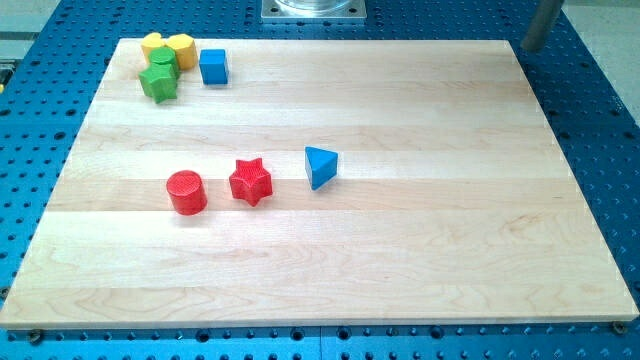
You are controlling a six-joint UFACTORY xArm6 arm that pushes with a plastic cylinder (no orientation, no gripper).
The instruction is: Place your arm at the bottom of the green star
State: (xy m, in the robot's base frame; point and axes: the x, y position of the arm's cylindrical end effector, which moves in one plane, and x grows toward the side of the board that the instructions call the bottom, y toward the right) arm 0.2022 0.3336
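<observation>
In the camera view, the pale wooden counter (330, 260) fills most of the frame, a planked board lying on a blue perforated base (600, 120) that shows along every side. The whole lower half of the board and its right side lie open, with free room from the middle row of blocks down to the view's bottom edge. The green star (158, 85) sits far up in the view's top-left corner, close to the board's left and top edges, packed into a tight cluster: a green cylinder (162, 61) touches it just above, and two yellow blocks (167, 46), whose shapes are hard to make out, crowd behind that at the very top. A blue cube (213, 66) stands just to the right of this cluster, slightly apart. The wood directly below the star is bare down to the middle row. That row, well apart from the star, holds a red cylinder (186, 191), a red star (250, 181) beside it, and a blue triangular block (320, 166) further right. All blocks look like matte plastic with faintly ridged sides. A grey post (540, 22) enters at the view's top right, off the board, and a grey metal plate (313, 9) sits at the top centre. My tip shows as that grey post, far from all the blocks; there is no pincer on this arm, so nothing is held.
</observation>
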